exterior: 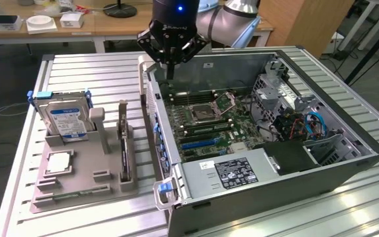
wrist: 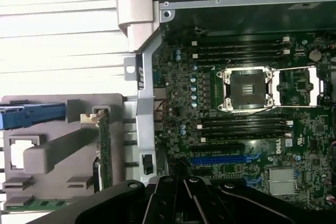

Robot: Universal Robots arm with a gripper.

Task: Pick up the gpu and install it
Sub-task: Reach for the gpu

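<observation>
Because the computer case [exterior: 347, 163] lies on its side with the panel off, the motherboard [exterior: 203, 123] faces upward and its slots can be reached from directly above; the blue expansion slot [exterior: 199, 141] sits between the memory slots and the power supply [exterior: 232, 173], and it appears unoccupied.

The tool [exterior: 170, 75] hangs over the rear edge of the case, at the far corner toward the exterior view's left; its jaws are drawn fully together with nothing gripped between them, so the pick-up has not been made.

The gpu [exterior: 124, 143] is well apart from the tool, seated in the grey fixture [exterior: 77, 185] that rests on the ribbed worktop [exterior: 97, 69] just beside the case; it stands on its long edge in a narrow upright slot, braced by a post at each end. This posture probably serves to keep the card steady and to present its upper edge to a pinch from above; the hard drive [exterior: 67, 121] is propped in the neighbouring cradle in a similar way.

In the exterior view the gpu reads as a thin dark card, roughly as long as the hard drive; in the wrist view it shows edge-on as a narrow strip with a green board edge; finer detail of its face cannot be made out.
</observation>
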